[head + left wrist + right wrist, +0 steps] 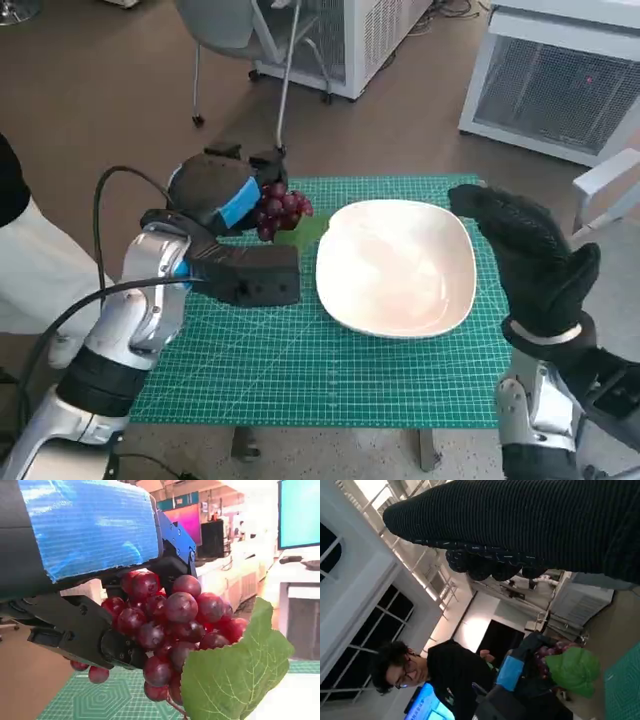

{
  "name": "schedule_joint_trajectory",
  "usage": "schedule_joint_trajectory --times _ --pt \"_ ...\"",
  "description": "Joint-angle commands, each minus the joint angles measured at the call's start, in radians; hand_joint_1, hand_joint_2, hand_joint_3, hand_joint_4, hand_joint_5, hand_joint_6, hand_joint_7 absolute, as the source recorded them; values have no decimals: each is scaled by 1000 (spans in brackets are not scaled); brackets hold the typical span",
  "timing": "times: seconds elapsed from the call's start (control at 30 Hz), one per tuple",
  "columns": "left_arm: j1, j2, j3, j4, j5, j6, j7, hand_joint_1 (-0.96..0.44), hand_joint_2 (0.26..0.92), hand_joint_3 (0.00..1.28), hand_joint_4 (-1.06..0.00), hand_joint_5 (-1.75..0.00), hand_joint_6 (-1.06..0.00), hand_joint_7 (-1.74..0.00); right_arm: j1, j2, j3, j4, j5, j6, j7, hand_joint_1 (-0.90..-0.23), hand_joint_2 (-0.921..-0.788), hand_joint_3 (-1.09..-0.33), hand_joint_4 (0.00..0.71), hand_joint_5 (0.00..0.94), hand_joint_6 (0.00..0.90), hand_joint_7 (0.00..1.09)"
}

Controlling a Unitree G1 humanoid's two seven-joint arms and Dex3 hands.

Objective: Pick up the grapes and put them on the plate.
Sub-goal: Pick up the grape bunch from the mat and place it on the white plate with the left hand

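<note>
Left hand [222, 195] held the grapes [279, 211], fingers [85, 632] wrapped round the bunch, left of frame centre, beside the plate [396, 266]. We judged the right hand [530, 255], fingers spread and empty, stood clear.

A green cutting mat [300, 370] covers the table; a chair [235, 30] stands behind.

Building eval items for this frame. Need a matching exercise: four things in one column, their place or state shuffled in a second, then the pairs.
Things
1. bunch of dark red grapes
2. white rounded ceramic plate
3. green paper-like leaf
4. right hand in black knitted glove

States
A. empty, on the green mat
B. raised beside the plate, holding nothing
C. gripped by the blue-taped left hand
D. hangs off the bunch

Pairs: 1-C, 2-A, 3-D, 4-B
</note>
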Motion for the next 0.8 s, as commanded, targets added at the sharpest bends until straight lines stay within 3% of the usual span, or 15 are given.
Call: schedule_joint_trajectory --times 0.03,0.3,0.53,0.8 --pt "-68 -84 -39 58 26 0 4 3 921 129 -668 -1291 -529 -1145 1 -2 -6 -3 15 11 12 -674 -921 -658 283 1 285 39" --pt "-179 -224 -105 238 45 -47 39 2 921 146 -620 -1351 -540 -1132 35 -8 -6 -70 18 24 -2 -690 -921 -630 284 1 301 42" --pt "-288 -352 -137 437 27 -115 77 0 921 127 -619 -1389 -595 -1045 73 -25 -16 -132 -12 27 -40 -694 -921 -630 285 1 288 32" --pt "-379 -460 -168 607 22 -141 105 2 921 176 -493 -1532 -613 -1016 121 -46 -35 -189 -52 19 -96 -698 -921 -630 277 0 283 27"
